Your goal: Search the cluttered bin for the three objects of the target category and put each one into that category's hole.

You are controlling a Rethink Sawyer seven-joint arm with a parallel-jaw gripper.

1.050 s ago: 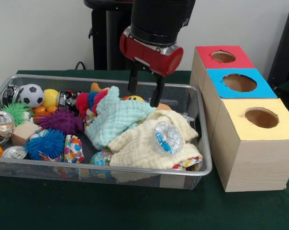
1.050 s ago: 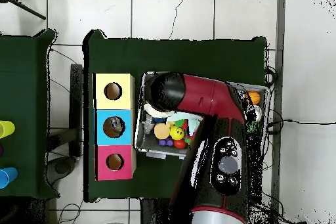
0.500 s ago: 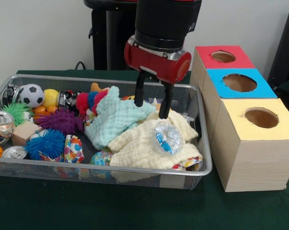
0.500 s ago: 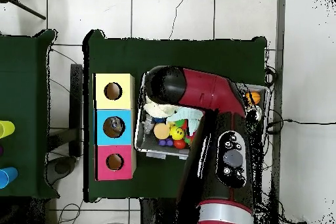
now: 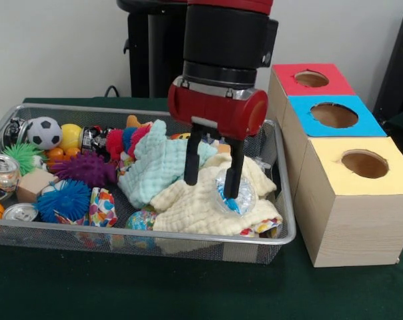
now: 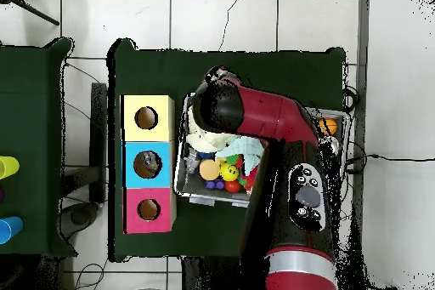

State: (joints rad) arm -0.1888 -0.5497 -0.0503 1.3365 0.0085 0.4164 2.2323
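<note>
My gripper [image 5: 213, 189] hangs open over the right part of the wire bin [image 5: 188, 235]. Its fingertips are above the pale yellow cloth [image 5: 188, 207], and the right finger [image 5: 234, 175] shows in front of a crumpled clear plastic cup with blue print [image 5: 241, 195]. A mint green cloth [image 5: 160, 163] lies just left of the fingers. To the right stand three boxes with holes: red [image 5: 311, 79], blue [image 5: 333, 115] and yellow [image 5: 365, 163]. In the overhead view the arm [image 6: 255, 116] covers most of the bin, and the boxes' holes show, such as the yellow box's hole [image 6: 146, 118].
The bin's left half holds a soccer ball [image 5: 44, 132], a purple spiky ball [image 5: 87, 169], a blue spiky ball [image 5: 63, 200], a wooden block [image 5: 35, 184], drink cans [image 5: 3, 172] and small fruit-coloured toys. The yellow box stands close to the bin's right wall.
The gripper has moved toward the camera, from above the middle of the bin's right part to above the yellow cloth by the plastic cup. It stays open.
</note>
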